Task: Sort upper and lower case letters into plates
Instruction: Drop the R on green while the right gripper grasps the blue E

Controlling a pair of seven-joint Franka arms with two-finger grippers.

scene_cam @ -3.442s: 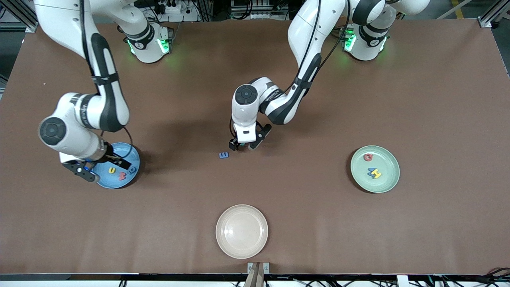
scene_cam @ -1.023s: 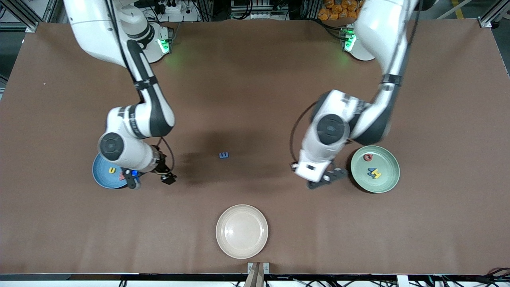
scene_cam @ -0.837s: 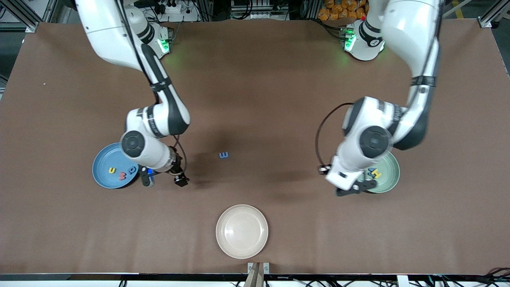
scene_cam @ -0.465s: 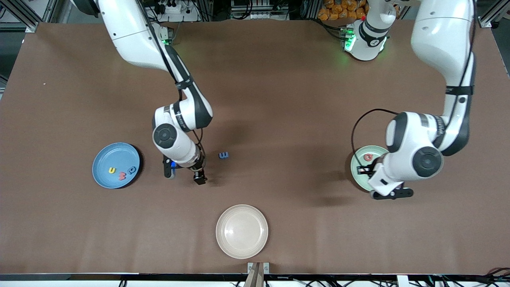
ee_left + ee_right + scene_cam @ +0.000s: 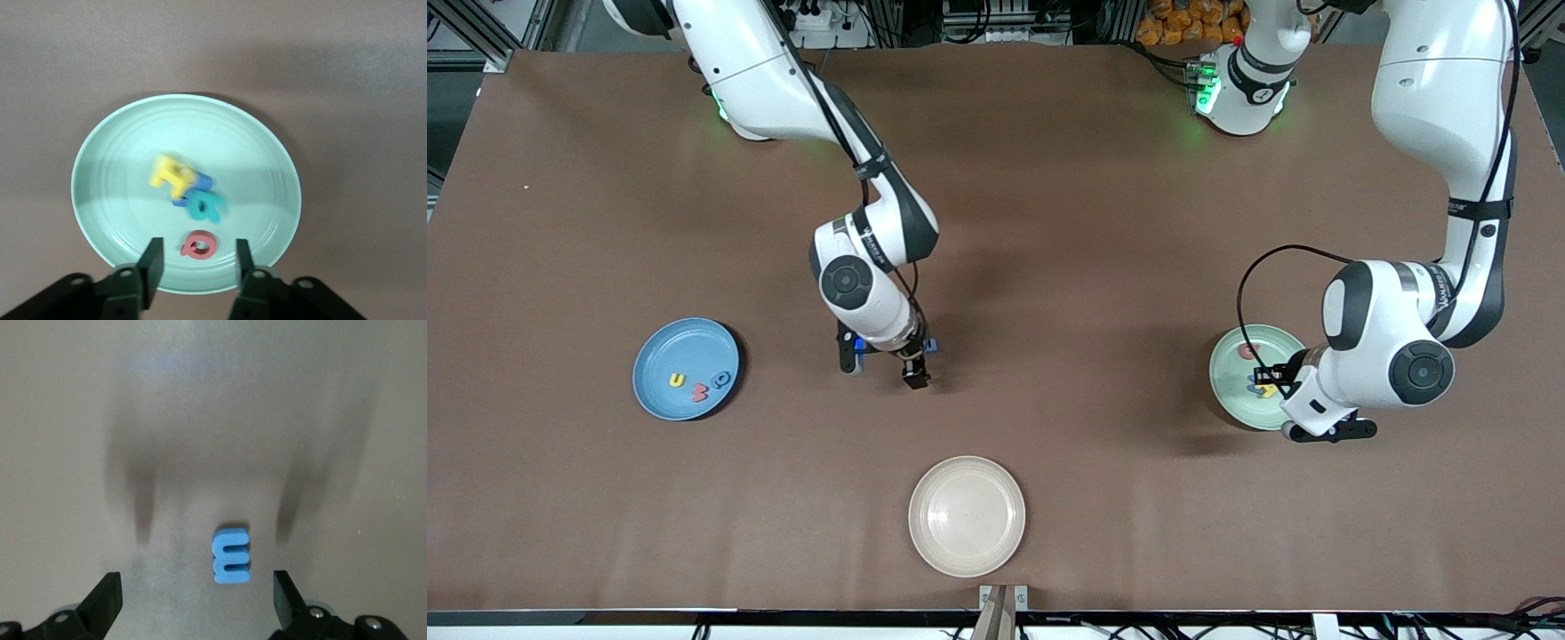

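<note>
Right gripper (image 5: 195,600) now over blue E (image 5: 231,556) — flat

Both arms wear glossy white shells with dark grey, almost black bands at the joints. Each wrist carries a round dark cap set in the white housing, and small grey lettering runs along the forearm link. A thin black cable loops loosely from forearm to wrist on each arm. Green lights glow at the two bases. The right gripper (image 5: 885,359) is black with a small blue patch on it; the left gripper (image 5: 1312,404) is black as well, with screws showing on its finger mounts.
</note>
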